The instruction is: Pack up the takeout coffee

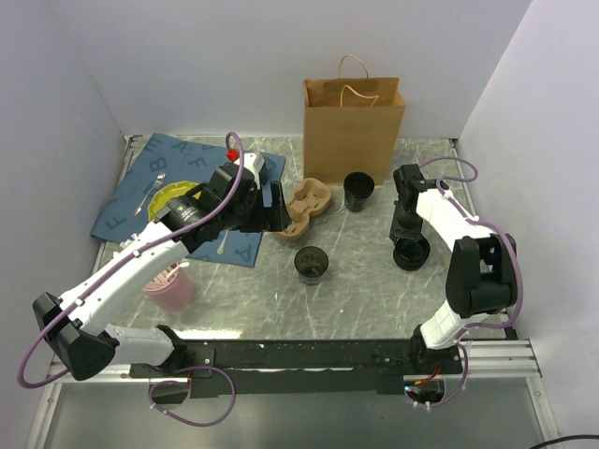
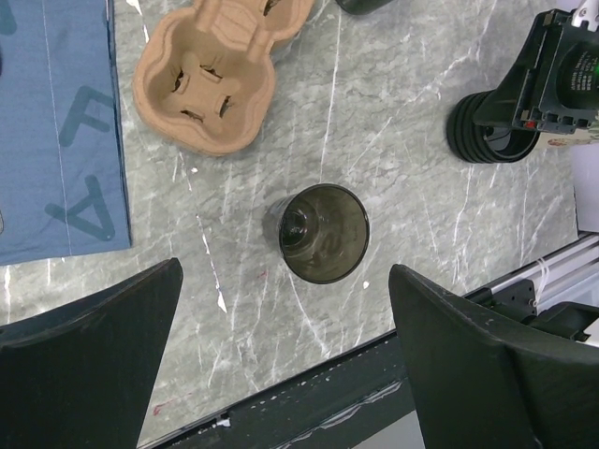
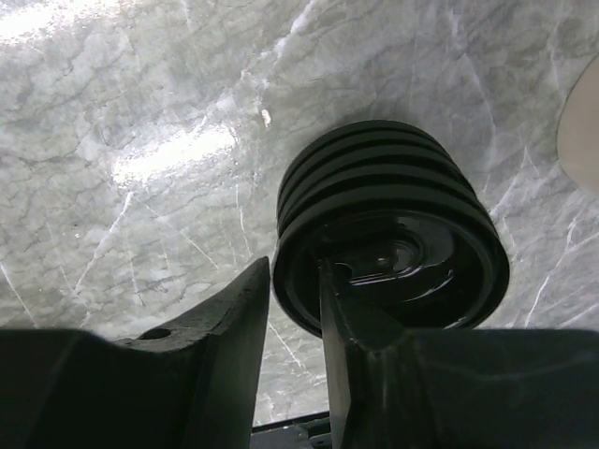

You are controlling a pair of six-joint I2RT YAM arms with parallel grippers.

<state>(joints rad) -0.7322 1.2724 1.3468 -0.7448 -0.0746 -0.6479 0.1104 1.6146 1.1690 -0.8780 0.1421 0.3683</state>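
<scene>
Coffee cup [image 1: 358,192] appears unlidded, before bag [image 1: 354,126] | right gripper [image 3: 293,271] straddles top lid [image 3: 412,271] rim, bag's front-right | left gripper [image 2: 285,276] wide open, empty | advice: lift straight, separating one lid only.

bag [image 1: 354,131] 1 | carrier [image 1: 312,204] 1 | black cup [image 1: 358,192] 1 | green cup [image 1: 311,265] 1 | pink cup [image 1: 173,290] 1 | lid stack [image 1: 412,254] 1
</scene>
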